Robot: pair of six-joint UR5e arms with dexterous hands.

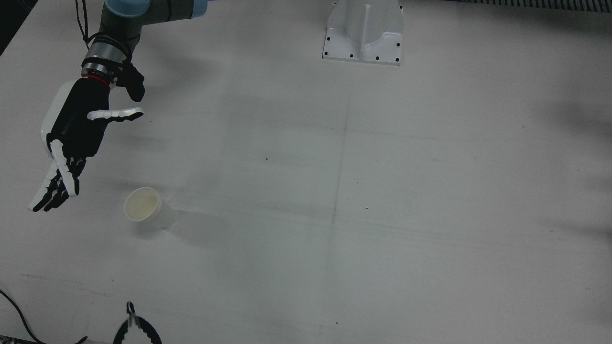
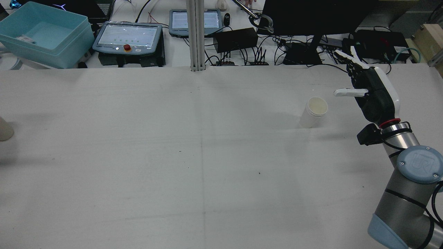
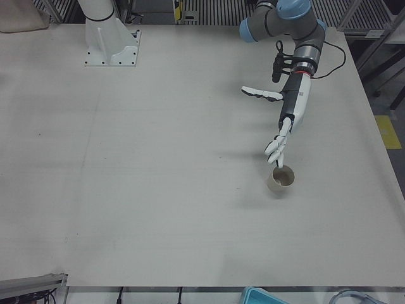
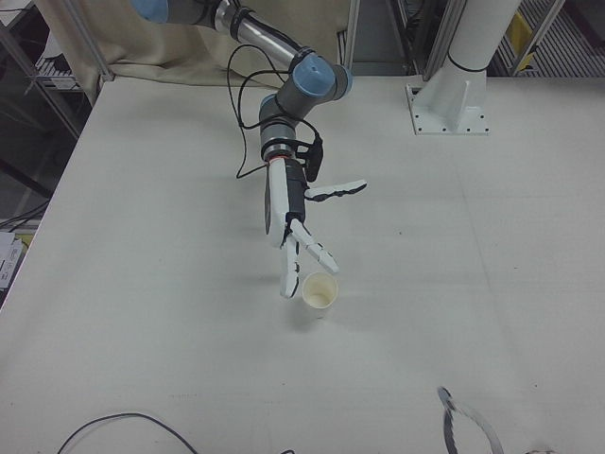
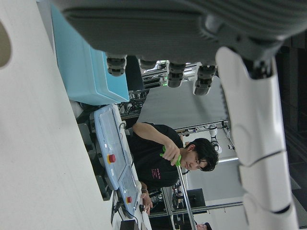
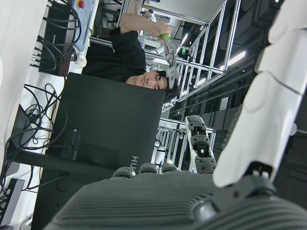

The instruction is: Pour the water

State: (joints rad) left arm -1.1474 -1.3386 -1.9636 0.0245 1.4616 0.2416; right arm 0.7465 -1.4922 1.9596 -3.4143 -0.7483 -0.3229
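A white paper cup (image 1: 142, 204) stands upright on the white table, and its inside looks empty. It also shows in the rear view (image 2: 314, 111), the left-front view (image 3: 281, 178) and the right-front view (image 4: 319, 291). My right hand (image 1: 71, 138) is open with its fingers spread. It hovers beside the cup without touching it and holds nothing. It also shows in the rear view (image 2: 373, 93), the left-front view (image 3: 292, 111) and the right-front view (image 4: 288, 213). My left hand (image 5: 192, 28) shows only in its own view, with fingers (image 5: 259, 143) extended and nothing held.
An arm pedestal (image 1: 363, 33) stands at the table's far side. A black tong-like tool (image 1: 136, 329) is held up by an operator, and a cable (image 1: 14, 310) lies at the operators' edge. A beige object (image 2: 3, 129) sits at the table's left edge. A blue bin (image 2: 41, 34), pendants (image 2: 126, 36) and cables lie beyond.
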